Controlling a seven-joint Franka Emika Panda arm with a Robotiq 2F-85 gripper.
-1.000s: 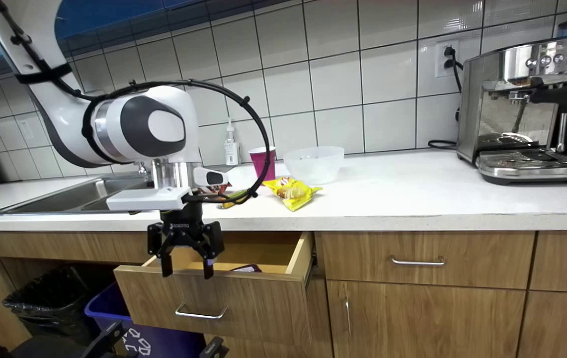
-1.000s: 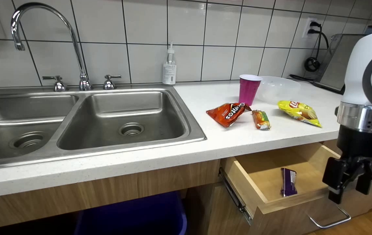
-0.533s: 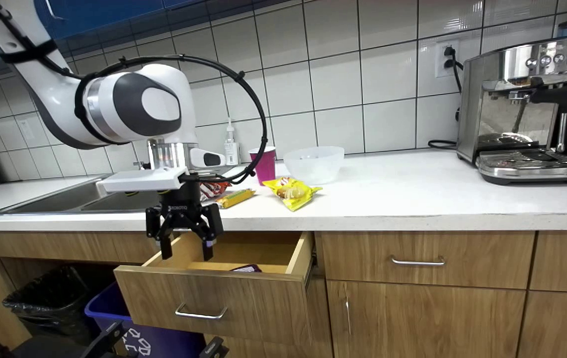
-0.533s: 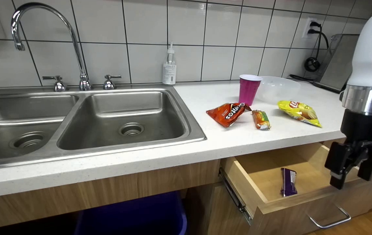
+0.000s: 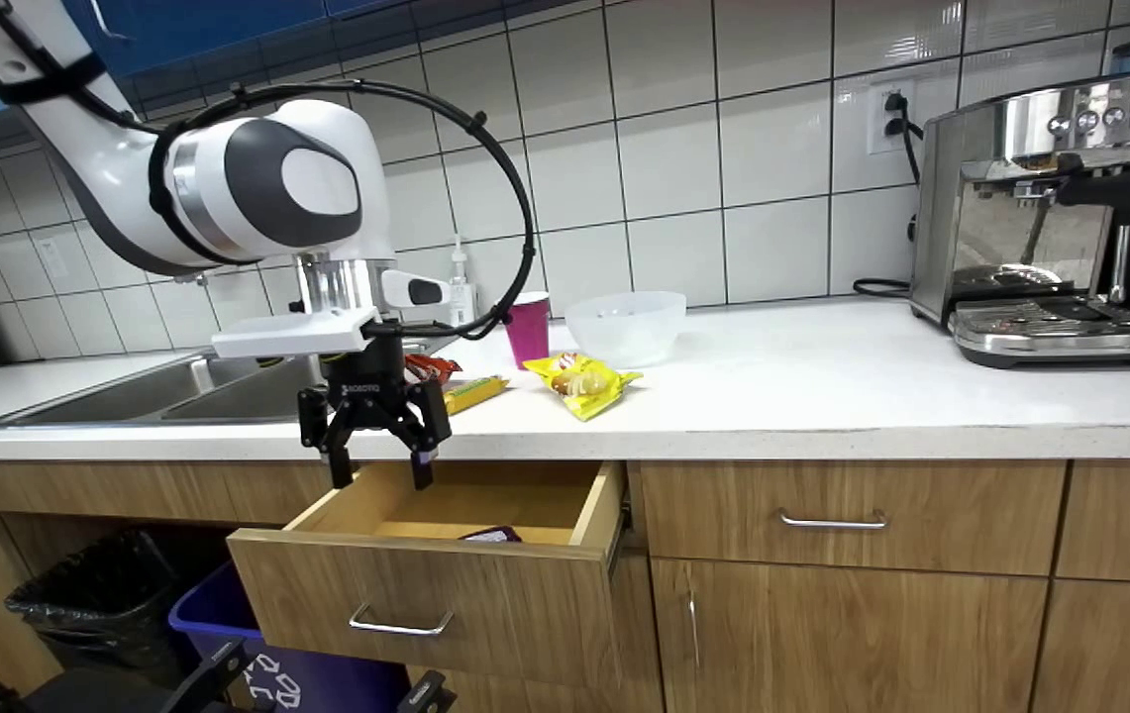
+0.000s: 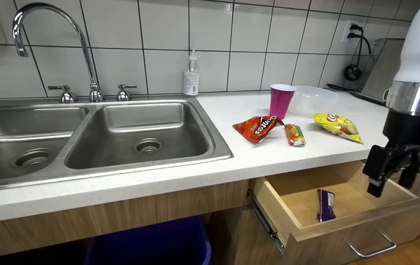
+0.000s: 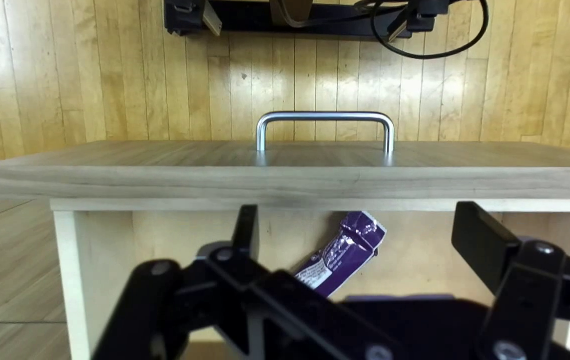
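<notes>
Over drawer (image 5: 456, 589), gripper (image 5: 379, 477), white counter (image 5: 782, 381), perhaps speckled, tiled wall (image 5: 668, 158)

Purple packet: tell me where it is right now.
In an exterior view, the purple packet lies inside the open drawer, near its front panel and left of the hand.

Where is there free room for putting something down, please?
On the counter, between the yellow bag and espresso machine; also in the drawer, beside the purple packet. Crowded: around the pink cup, with the red bag, orange packet and bowl close by.
</notes>
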